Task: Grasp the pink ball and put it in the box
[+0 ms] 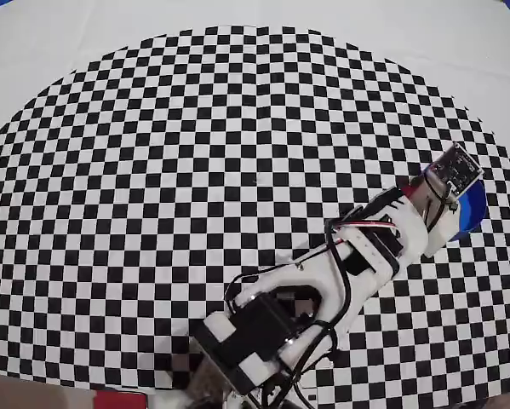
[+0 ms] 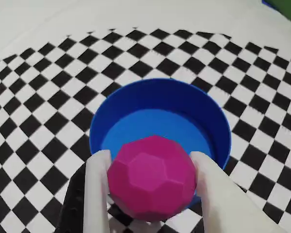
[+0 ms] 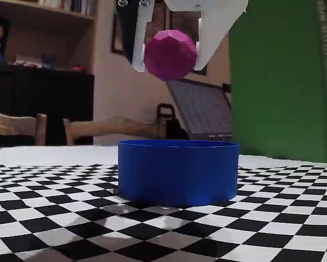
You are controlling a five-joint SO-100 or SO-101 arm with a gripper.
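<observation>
Magenta-pink and faceted, the small plastic ball [image 3: 170,54] sits pinched between the two white fingers [image 2: 97,194] of the pincer [image 3: 168,63], which presses on it from both sides. In the fixed view the pincer hangs in the air with the ball, and directly beneath it, well apart, stands the round, shallow, bright blue box [image 3: 178,172] on the black-and-white checkered cloth [image 3: 54,218]. The wrist view shows the blue box [image 2: 160,104] just beyond the held ball [image 2: 152,177], its flat floor bare. From overhead, the white arm [image 1: 340,273] covers most of the box [image 1: 472,209]; the ball is hidden there.
</observation>
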